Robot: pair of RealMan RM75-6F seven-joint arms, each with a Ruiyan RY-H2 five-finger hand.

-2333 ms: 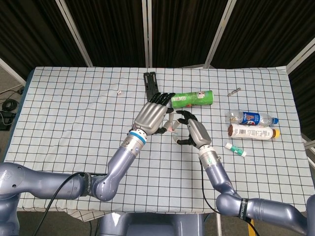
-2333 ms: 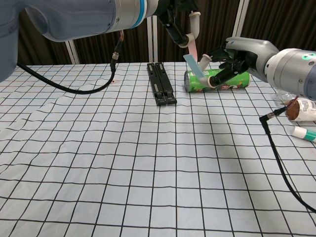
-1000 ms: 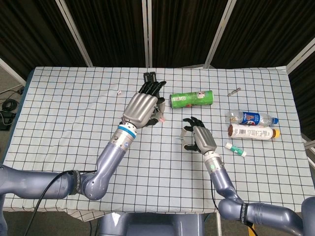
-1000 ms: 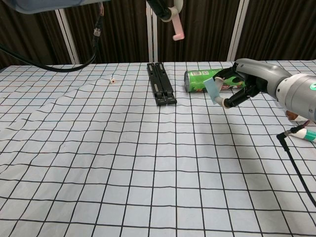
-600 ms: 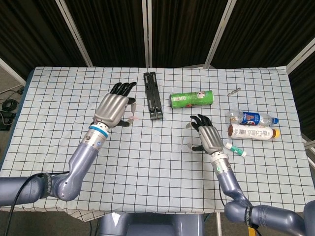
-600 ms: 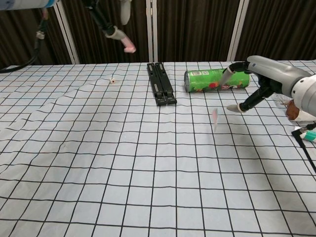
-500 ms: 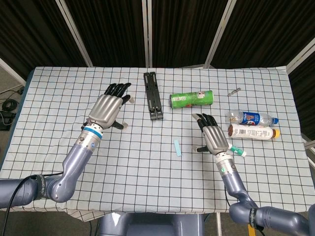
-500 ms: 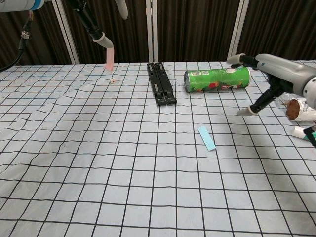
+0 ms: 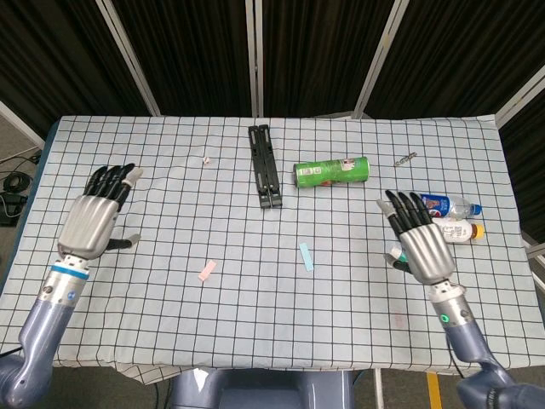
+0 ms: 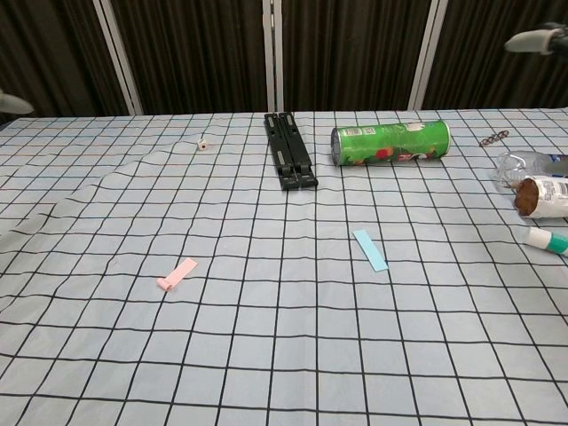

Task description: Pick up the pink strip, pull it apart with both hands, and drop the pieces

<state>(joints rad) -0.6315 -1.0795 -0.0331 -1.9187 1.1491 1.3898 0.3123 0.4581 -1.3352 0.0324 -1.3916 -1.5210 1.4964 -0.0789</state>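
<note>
Pink piece (image 9: 206, 271) and pale blue piece (image 9: 306, 256) lie dropped on the checked cloth, well apart.
Left hand (image 9: 92, 221) and right hand (image 9: 421, 239) are held spread and empty (task judged complete), each outboard of its piece.

The pink and light blue strip is now in two pieces, and both lie flat on the checked cloth, well apart from each other. The pink piece (image 9: 206, 271) (image 10: 177, 273) is short and lies at an angle on the left side. The light blue piece (image 9: 306, 256) (image 10: 370, 249) lies near the middle, also a little tilted.
</note>
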